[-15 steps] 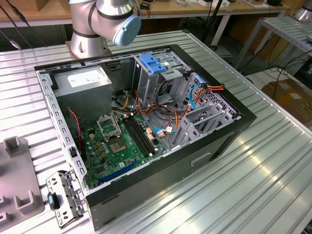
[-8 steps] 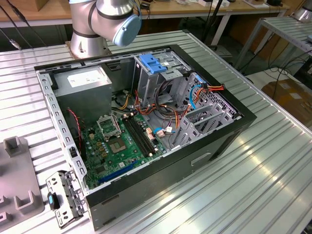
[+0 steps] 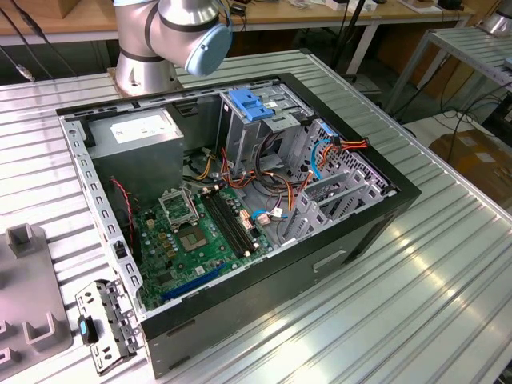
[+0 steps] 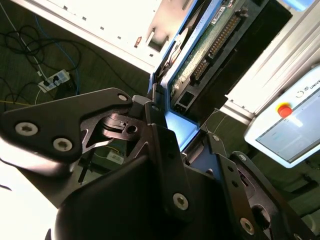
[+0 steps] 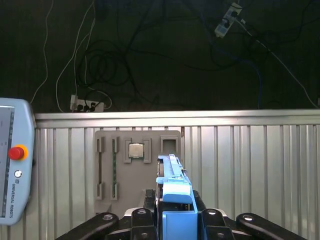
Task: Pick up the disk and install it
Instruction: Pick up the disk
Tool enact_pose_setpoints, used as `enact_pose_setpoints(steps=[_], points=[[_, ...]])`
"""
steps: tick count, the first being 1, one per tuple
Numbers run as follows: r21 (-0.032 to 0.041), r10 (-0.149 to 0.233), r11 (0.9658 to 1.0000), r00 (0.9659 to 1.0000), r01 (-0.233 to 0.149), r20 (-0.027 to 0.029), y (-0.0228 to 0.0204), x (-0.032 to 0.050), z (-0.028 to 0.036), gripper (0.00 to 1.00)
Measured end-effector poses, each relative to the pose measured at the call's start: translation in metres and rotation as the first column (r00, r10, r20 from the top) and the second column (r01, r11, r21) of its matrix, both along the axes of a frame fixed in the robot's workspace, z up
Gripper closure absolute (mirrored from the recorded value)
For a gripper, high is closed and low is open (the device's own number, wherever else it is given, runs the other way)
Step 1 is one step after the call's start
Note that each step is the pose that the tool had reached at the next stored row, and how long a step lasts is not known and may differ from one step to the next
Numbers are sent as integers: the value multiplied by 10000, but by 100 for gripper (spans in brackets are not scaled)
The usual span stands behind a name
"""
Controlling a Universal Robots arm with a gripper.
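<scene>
In both wrist views my gripper (image 5: 175, 222) is shut on the disk (image 5: 173, 182), which stands on edge between the black fingers (image 5: 142, 220). Its bright blue carrier faces the first wrist camera. In the second wrist view the disk (image 4: 212, 42) shows its green circuit board side and a blue carrier edge, and the gripper (image 4: 182, 132) clamps its near end. In the exterior view the open computer case (image 3: 376, 216) lies on the ribbed metal table, with a drive bay under a light-blue latch plate (image 3: 254, 106) at its far side.
The arm's base (image 3: 144, 64) stands behind the case. A grey fixture tray (image 3: 24, 308) and a loose metal bracket (image 3: 104, 324) lie at the exterior view's left. Below the gripper are a grey holder with a chip (image 5: 136, 150) and a teach pendant (image 5: 12, 172).
</scene>
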State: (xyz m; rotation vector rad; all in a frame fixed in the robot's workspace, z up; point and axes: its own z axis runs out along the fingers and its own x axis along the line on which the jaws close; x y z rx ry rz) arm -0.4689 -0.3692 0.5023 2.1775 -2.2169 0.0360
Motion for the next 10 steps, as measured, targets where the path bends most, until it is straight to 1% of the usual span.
enact_pose_setpoints(steps=[10], points=[[0, 0, 10000, 10000, 0, 0, 0, 91, 0, 63]])
